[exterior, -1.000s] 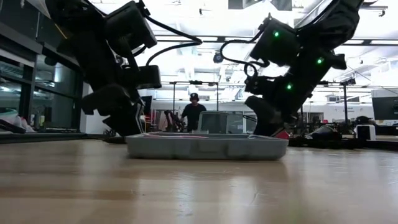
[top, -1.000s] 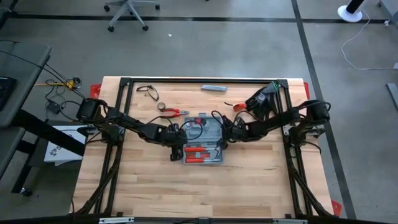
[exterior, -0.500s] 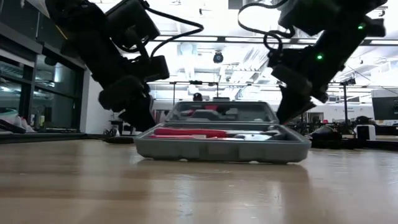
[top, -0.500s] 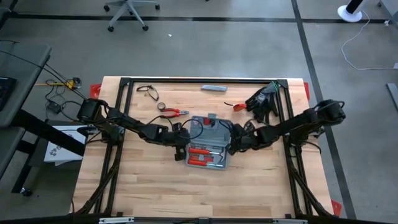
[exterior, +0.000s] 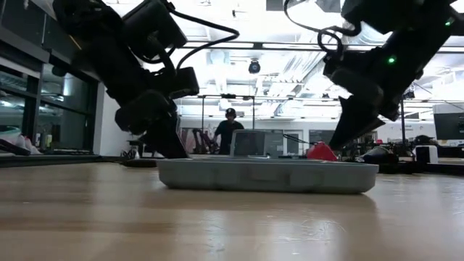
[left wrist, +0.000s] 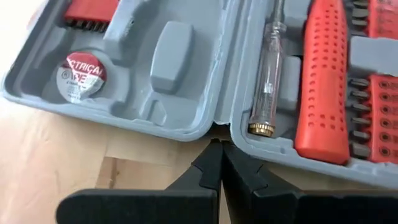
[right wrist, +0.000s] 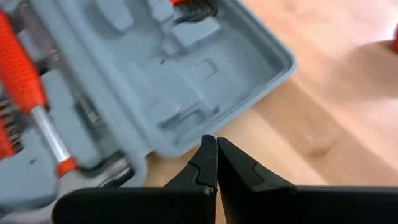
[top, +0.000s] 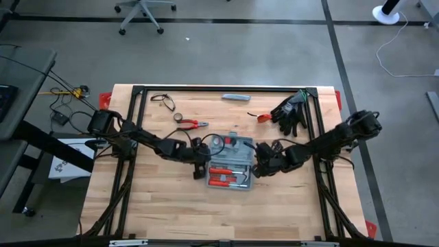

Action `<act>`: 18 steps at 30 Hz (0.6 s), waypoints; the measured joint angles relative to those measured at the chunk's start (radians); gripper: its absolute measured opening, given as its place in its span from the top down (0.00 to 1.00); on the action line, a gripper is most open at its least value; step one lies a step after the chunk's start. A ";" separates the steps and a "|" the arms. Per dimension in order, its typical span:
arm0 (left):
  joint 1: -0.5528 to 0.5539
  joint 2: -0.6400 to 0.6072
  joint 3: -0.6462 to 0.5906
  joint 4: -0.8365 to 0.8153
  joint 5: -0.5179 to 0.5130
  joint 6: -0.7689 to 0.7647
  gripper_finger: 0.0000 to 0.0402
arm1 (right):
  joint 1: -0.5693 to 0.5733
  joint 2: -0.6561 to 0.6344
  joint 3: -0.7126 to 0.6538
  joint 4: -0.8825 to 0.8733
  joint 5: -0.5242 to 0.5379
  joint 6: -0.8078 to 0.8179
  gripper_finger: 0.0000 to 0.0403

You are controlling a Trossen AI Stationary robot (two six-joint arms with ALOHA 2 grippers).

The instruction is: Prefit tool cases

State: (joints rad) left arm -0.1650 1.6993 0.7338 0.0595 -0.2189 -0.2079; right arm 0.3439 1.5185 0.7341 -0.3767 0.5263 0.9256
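Note:
The blue-grey tool case (top: 230,163) lies open and flat in the middle of the table, both halves face up. Red-handled tools fill the near half (top: 230,177). My left gripper (top: 204,163) is shut at the case's left side, its tips (left wrist: 217,149) at the hinge notch. At the case's right side, close to the hinge, my right gripper (top: 256,165) is also shut. In the low view the case (exterior: 264,175) rests level on its underside between both arms. My left gripper sets its shut fingertips (left wrist: 210,163) against the hinge notch (left wrist: 215,132) on the case's left side, slanting down from the table's left. The case stays flat on the table. My right gripper has its shut fingertips (right wrist: 205,155) at the far half's outer wall (right wrist: 186,142), slanting down from the right; I cannot tell whether they touch.
Toward the far edge lie red-handled pliers (top: 194,124), a tape roll (top: 177,118), a slim grey bar (top: 235,97) and black gloves (top: 291,113). A black frame (top: 206,88) rims the table. Bare wood (top: 226,213) spreads out in front of the case.
My right gripper has swung toward the near edge along the case's right side. Half a second ago the case's far half stood raised; it now lies flat again. The case has slid a little toward the near right.

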 joint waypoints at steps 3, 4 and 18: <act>-0.012 0.000 0.000 0.002 0.001 -0.002 1.00 | 0.037 0.000 0.000 0.028 -0.043 0.020 1.00; -0.015 0.000 0.000 0.001 0.001 -0.008 1.00 | 0.051 0.000 0.000 0.044 -0.060 0.027 1.00; -0.029 -0.001 -0.001 0.101 -0.005 -0.026 1.00 | 0.105 0.102 0.002 0.110 -0.117 0.120 1.00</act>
State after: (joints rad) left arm -0.1936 1.6987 0.7326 0.1607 -0.2242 -0.2340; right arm 0.4492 1.6208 0.7364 -0.2666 0.4094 1.0460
